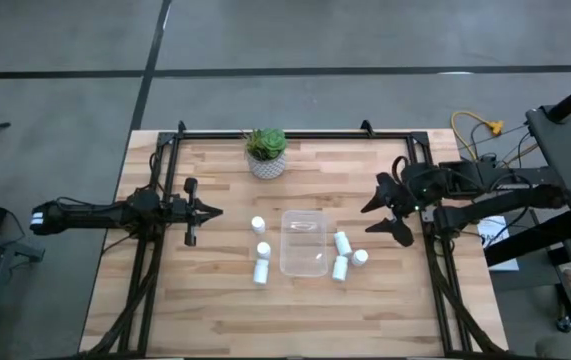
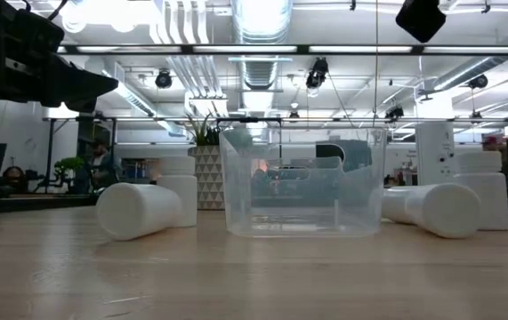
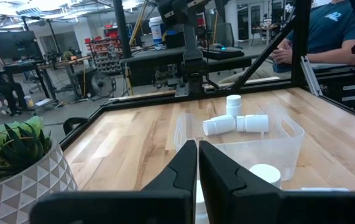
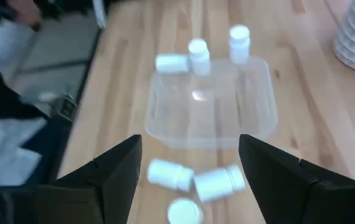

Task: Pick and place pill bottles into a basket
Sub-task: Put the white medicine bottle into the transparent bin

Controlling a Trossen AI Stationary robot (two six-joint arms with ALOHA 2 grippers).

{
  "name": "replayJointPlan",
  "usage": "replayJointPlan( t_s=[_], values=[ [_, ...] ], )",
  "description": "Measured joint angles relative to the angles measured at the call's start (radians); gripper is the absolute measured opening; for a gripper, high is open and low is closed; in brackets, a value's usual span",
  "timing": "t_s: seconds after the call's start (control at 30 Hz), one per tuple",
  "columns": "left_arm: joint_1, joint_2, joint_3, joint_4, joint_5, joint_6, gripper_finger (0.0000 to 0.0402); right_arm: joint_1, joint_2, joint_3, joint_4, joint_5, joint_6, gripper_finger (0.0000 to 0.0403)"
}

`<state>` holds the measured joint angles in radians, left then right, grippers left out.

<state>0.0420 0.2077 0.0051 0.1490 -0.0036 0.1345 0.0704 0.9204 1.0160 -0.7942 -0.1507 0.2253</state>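
Looking at the table from above, we've got the basket (image 1: pixel 304 241) sitting empty in the middle, with six bottles split into two trios on either side of it. The right trio (image 1: pixel 345 256) lies just beside the basket's right wall: two bottles on their sides and one (image 1: pixel 361 257) standing, cap up. The left trio (image 1: pixel 260 250) sits on the far side of the basket, toward the left arm.

The right gripper (image 1: pixel 389 212) hangs above the table just right of that right trio, fingers spread wide with nothing between them. In its wrist view the three bottles (image 4: pixel 193 182) show right between the spread fingers, with the basket (image 4: pixel 209 102) beyond them. So we'd say the right arm is the nearer one by a good margin, and the bottles lie ahead of and below it, toward the basket.

The thing we'd watch: the two lying bottles have their long axes running roughly along the basket's long side, angled a bit, so the fingers probably want to close across the short width, not end to end. The standing one looks like the easier grab from above.

The left gripper (image 1: pixel 205 212) is parked out left of the left trio, fingers pressed together and empty, pointing at the basket. The plant pot (image 1: pixel 266 155) sits well behind all this, out of the way.
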Motion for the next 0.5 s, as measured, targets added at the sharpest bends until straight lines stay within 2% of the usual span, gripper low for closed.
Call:
replayJointPlan(
  t_s=[0.2, 0.5],
  values=[
    [0.0, 0.001, 0.0, -0.001, 0.0, 0.0, 0.0, 0.094, 0.141, 0.149, -0.2, 0.102, 0.045, 0.0258],
    [0.0, 0.001, 0.0, -0.001, 0.0, 0.0, 0.0, 0.211, 0.383, 0.25, -0.371, 0.103, 0.206, 0.0258]
  ],
)
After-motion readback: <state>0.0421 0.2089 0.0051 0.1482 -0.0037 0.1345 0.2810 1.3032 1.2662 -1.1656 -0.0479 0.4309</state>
